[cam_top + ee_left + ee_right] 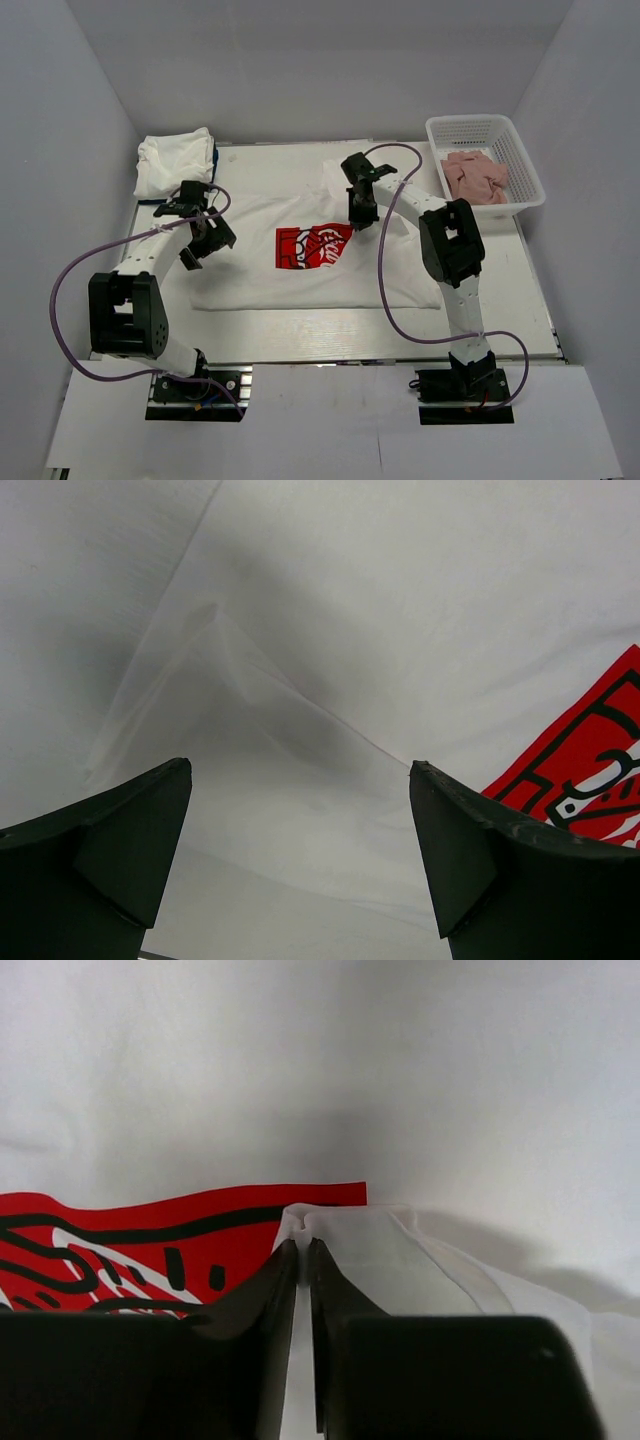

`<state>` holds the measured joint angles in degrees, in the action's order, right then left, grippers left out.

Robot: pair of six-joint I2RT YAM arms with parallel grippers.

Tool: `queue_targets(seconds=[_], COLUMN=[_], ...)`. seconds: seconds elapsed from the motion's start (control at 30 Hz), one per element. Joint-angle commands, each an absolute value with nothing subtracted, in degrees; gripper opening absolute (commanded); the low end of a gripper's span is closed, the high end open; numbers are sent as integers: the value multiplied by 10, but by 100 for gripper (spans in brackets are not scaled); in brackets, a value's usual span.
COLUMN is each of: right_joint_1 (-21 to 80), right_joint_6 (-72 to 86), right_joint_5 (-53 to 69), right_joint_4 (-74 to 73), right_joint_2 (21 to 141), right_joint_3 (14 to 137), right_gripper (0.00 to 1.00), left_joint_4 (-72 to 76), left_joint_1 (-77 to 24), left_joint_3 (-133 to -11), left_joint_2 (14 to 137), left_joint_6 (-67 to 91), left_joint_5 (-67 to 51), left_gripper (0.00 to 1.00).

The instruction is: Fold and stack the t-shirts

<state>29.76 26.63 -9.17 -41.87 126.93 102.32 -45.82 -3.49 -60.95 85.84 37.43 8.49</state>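
Table (pixel 530 320): white, with walls on three sides.

Spread t-shirt (pixel 260 275): laid flat at the table's centre, long axis running left to right across the top view. Which end is the neck cannot be told. A flap of it is raised toward the far edge near the right wrist.

Right arm: elbow is held high over the shirt's right part, forearm reaching far-left, wrist bent down. Left arm: folded low over the shirt's left part, wrist turned toward the centre.

Folded t-shirt (pixel 175 162): a white bundle set at the far-left corner, well apart from the spread one.

Basket (pixel 470 121): white mesh, at the far-right, pink cloths (pixel 475 177) seen inside.

Red print (pixel 313 247): a square with white script, at the shirt's middle, slightly tilted.

Right gripper (pixel 303 1245): pointed down just right of the print; its fingers (pixel 250 1300) are pinched tight on a small raised fold of white fabric at the print's edge.

Left gripper (pixel 300 770): hung over creased white cloth left of the print, fingers (pixel 140 830) spread wide, nothing held between them.
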Motion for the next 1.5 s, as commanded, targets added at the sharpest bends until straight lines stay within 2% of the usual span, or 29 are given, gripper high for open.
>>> queue_targets(seconds=[0.0, 0.07, 0.13, 0.5, 0.77, 0.8, 0.87, 0.9, 1.17, 1.47], right_joint_1=[299, 301, 299, 316, 320, 318, 316, 317, 297, 241], right_joint_6=[267, 266, 265, 247, 243, 242, 241, 242, 226, 160], right_joint_5=[-114, -113, -107, -92, -62, -61, -58, -60, -90, -153], right_joint_4=[-405, -407, -410, -361, -349, -351, -360, -364, -309, -170], right_joint_2=[1268, 1272, 1280, 1202, 1209, 1212, 1224, 1229, 1208, 1280], right_joint_3=[1034, 1038, 1041, 1014, 1002, 1009, 1024, 1030, 1094, 1174], right_gripper=[14, 11, 0, 0, 0, 10, 53, 90, 90, 90], left_joint_4=[-454, -454, -454, -438, -432, -432, -432, -432, -418, -384], left_joint_1=[-33, -33, -33, -33, -33, -33, -33, -33, -27, 10], left_joint_3=[-599, -599, -599, -583, -577, -577, -583, -589, -691, -839], left_joint_2=[846, 846, 846, 834, 839, 839, 845, 845, 895, 1025], left_joint_6=[369, 369, 369, 364, 364, 364, 364, 364, 374, 374], left_joint_5=[87, 87, 82, 76, 70, 70, 70, 70, 103, 111], left_gripper=[100, 100, 100, 100, 100, 100, 100, 100, 100, 100])
